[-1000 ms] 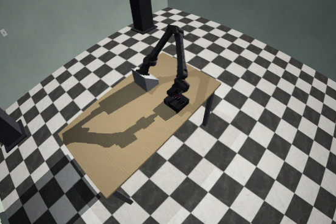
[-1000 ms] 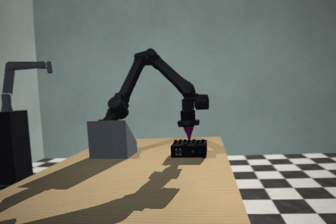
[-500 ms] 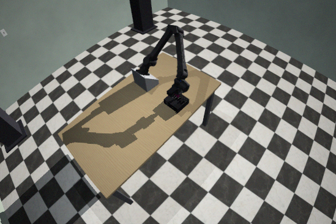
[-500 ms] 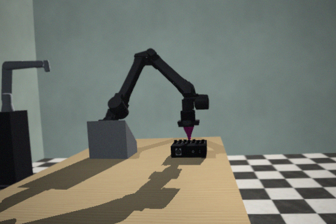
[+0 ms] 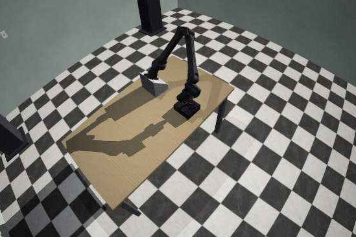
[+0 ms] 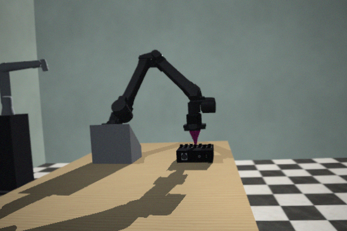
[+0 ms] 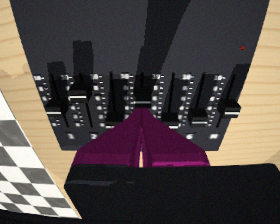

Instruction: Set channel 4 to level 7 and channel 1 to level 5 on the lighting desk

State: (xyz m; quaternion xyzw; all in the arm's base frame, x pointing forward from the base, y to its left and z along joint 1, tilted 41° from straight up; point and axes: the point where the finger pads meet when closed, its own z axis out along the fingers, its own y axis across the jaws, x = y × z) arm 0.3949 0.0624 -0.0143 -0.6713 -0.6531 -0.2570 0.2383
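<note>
The black lighting desk [image 5: 187,109] [image 6: 194,153] [image 7: 124,23] stands on its feet near the table's right edge. In the wrist view a row of several faders with white-lined caps crosses the desk, each beside a dotted scale. My gripper [image 7: 141,113] [image 6: 195,142] [image 5: 188,103] has magenta fingers, shut to a point with nothing between them. The tip rests at the cap of a middle fader [image 7: 143,102]. The caps stand at different heights: one at the left [image 7: 76,95] is higher, one at the right [image 7: 200,121] is lower.
The arm's grey base block [image 5: 154,85] [image 6: 114,144] stands at the table's back. The table edge [image 5: 212,110] runs close behind the desk. Dark pillars [image 5: 150,16] [image 6: 9,151] stand on the checkered floor off the table.
</note>
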